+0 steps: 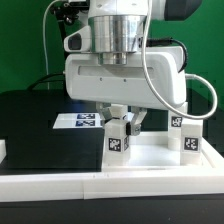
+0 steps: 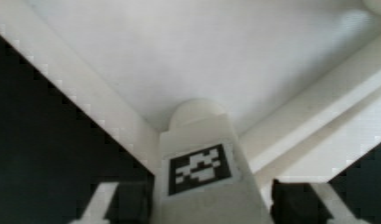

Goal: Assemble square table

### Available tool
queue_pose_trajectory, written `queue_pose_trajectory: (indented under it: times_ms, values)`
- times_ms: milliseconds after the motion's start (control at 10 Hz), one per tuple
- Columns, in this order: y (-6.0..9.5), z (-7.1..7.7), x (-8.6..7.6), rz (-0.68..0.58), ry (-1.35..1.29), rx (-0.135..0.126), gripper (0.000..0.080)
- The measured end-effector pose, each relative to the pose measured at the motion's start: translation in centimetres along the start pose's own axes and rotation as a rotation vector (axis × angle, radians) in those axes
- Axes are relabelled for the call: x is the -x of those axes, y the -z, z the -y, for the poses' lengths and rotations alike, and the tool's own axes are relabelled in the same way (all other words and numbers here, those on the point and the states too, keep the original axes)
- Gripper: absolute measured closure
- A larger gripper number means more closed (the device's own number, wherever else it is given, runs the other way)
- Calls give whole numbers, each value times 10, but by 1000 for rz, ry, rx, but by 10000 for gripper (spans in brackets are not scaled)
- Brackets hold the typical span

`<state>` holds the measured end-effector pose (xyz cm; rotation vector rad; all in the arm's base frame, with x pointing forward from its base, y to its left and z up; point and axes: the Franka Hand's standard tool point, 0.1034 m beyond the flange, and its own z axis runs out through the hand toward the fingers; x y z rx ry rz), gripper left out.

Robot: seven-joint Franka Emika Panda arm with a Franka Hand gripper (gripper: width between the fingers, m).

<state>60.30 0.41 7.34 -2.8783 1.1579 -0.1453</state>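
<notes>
A leg stands upright on the table top, between the half-open claw's fingers (grip unclear). Leg-fitting step, judging by this; next, probably twisting it tight.

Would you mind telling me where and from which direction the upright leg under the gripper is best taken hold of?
Judging by its pose, grip the leg on two opposite side faces near the top, coming straight down from above. It stands upright on the square top, and the wrist view shows the fingers already flanking it, one tag face left free. A second leg stands well apart, so it should not obstruct.
</notes>
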Motion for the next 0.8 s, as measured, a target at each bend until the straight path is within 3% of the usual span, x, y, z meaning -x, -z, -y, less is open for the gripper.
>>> queue_pose_trajectory:
  times_ms: [100,200,300,400,800]
  values:
    - [-1,0,0,1,7,0,477]
    - [-1,0,0,1,7,1,239]
    - [-1,0,0,1,7,1,239]
    - [-1,0,1,1,7,1,169]
    - [-1,0,1,1,7,1,150]
